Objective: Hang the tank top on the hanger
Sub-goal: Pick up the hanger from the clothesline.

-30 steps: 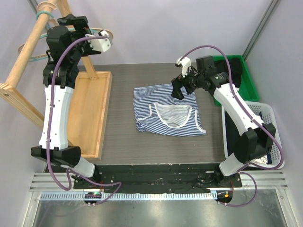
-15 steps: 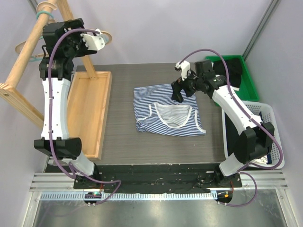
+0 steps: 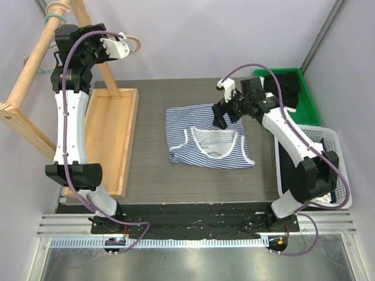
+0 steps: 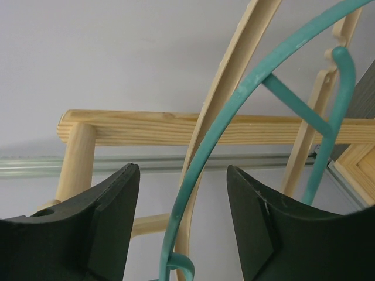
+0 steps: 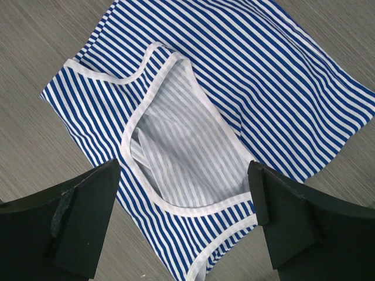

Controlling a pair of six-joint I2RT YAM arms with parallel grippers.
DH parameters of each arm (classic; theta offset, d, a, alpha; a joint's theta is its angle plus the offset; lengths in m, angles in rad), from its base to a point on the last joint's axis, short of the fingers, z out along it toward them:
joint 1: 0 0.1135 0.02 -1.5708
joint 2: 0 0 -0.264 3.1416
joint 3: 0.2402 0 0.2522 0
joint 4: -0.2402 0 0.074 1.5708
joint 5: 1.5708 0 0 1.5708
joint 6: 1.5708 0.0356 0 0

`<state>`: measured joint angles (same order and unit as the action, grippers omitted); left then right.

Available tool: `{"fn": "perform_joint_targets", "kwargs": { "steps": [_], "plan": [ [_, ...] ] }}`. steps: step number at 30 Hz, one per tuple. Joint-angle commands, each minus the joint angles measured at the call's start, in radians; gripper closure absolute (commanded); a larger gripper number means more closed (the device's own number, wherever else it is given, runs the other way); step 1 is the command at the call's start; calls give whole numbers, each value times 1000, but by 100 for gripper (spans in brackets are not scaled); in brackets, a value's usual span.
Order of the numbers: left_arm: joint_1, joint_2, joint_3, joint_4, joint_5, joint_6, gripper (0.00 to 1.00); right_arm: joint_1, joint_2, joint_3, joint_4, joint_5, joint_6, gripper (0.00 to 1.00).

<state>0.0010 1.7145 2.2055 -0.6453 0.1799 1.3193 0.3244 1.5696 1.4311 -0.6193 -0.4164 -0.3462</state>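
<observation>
Swinging back toward the rack (image 3: 35, 58), the left arm (image 3: 67, 129) has narrowed its gripper (image 4: 181, 170); the jaws are apart, the hanger (image 4: 300, 42) between them. The tank top (image 3: 205, 137) lies unmoved on the table (image 3: 152, 170), the right gripper (image 3: 218, 117) spread wide over its far edge.

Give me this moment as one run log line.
left end effector: open around hanger on rack | right end effector: open above tank top | tank top: on table
</observation>
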Motion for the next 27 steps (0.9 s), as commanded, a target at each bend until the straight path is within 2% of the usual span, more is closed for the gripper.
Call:
{"fn": "perform_joint_targets", "kwargs": {
  "steps": [1,3,6,9,10,12,13,15,23,27],
  "plan": [
    [22,8,43,52,-2,9,43,5,-43,0,49,4,-10,0],
    [22,7,43,52,-2,9,48,2,-46,-1,49,5,-10,0],
    [22,0,42,50,-3,11,50,4,-49,-3,50,5,-8,0],
    [24,-7,42,45,-2,11,58,4,-48,-1,55,4,-4,0],
    [22,-13,40,45,0,11,65,4,-49,0,53,4,-4,0],
    [22,-18,40,45,10,5,72,4,-49,0,53,4,-2,0],
    [22,-27,37,47,15,4,85,4,-51,0,53,4,-2,0],
    [24,-33,36,61,20,-5,100,5,-51,-1,55,4,-2,0],
    [21,-87,23,32,65,-28,100,4,-52,0,53,5,0,1],
    [14,-147,-87,64,78,-11,100,2,-54,2,55,7,0,1]
  ]
}}
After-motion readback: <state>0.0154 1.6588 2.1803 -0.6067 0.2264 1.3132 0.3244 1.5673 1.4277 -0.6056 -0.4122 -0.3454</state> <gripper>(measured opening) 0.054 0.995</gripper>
